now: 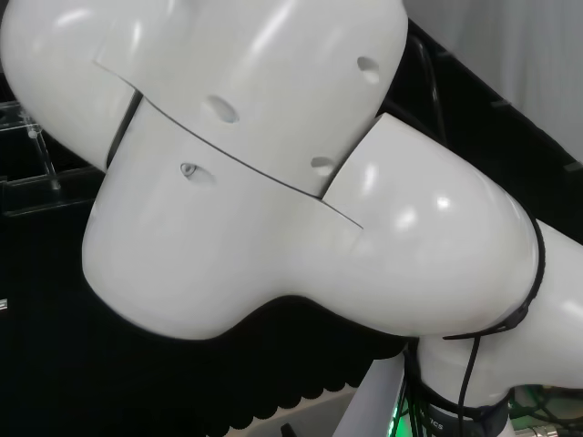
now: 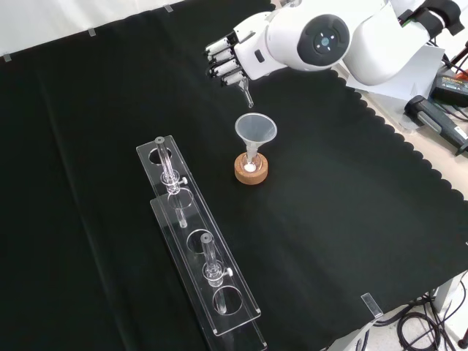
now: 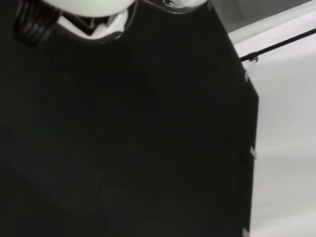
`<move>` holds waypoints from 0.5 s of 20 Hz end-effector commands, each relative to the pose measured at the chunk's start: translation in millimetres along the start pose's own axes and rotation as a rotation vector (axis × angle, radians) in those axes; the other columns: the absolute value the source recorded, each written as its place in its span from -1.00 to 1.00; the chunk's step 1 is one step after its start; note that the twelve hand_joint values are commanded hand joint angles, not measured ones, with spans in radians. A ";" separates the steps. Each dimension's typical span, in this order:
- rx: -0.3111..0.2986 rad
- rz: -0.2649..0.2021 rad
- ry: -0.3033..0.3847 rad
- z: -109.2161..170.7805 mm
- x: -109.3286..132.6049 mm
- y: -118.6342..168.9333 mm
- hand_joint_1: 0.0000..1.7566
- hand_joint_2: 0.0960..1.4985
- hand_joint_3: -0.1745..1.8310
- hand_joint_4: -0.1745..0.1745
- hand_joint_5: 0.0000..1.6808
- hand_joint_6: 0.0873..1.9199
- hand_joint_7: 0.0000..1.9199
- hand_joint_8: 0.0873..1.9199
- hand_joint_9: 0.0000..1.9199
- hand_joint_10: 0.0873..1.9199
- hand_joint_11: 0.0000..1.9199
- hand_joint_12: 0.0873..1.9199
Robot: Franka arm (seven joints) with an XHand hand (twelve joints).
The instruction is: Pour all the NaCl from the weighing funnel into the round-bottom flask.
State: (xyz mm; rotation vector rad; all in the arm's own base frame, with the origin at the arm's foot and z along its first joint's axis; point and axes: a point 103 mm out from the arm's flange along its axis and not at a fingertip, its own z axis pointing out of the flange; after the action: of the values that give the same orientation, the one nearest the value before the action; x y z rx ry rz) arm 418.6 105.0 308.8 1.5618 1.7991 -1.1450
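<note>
Presently, the pouring step appears to be in hand. In the front view the hand [image 2: 232, 57] is seen above and just behind a clear funnel [image 2: 255, 130], with its fingers [image 2: 219, 62] curled round a small clear piece, taken to be the weighing funnel [image 2: 246, 93], whose narrow spout is tipped downward toward the funnel's mouth but is kept apart from it. The funnel is seated in the flask [image 2: 250, 165], which is carried on a cork ring [image 2: 251, 174]; a little white powder, presumably NaCl, can be made out at the flask's bottom.

For the step to be done well, the spout should be kept over the middle of the funnel's mouth and the tilt raised gradually, so that no grains are thrown past the rim. Whether any salt remains in the weighing funnel cannot be told.

The hand is held with its fingers pointing to the view's left, and the wrist is partly hidden by the arm's big white link [image 2: 314, 40]. A clear rack [image 2: 219, 289] stands well apart on the cloth [image 2: 88, 183].
</note>
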 end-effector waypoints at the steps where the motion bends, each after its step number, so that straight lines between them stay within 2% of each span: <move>1: 0.019 -0.007 0.097 3.1 -4.9 1.2 0.28 -0.24 -0.11 1.00 0.50 -0.30 -0.36 -0.44 -0.03 -0.70 -0.27 0.16; 5: 0.041 -0.009 0.184 8.8 -12.4 2.9 0.28 -0.24 -0.11 1.00 0.50 -0.30 -0.36 -0.44 -0.03 -0.70 -0.27 0.16; 10: 0.058 -0.006 0.258 21.6 -21.9 6.9 0.28 -0.24 -0.11 1.00 0.50 -0.30 -0.36 -0.44 -0.03 -0.70 -0.27 0.16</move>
State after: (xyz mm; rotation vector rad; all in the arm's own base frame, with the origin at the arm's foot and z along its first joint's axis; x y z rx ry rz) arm 423.6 87.3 312.1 1.7482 1.9116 -1.0737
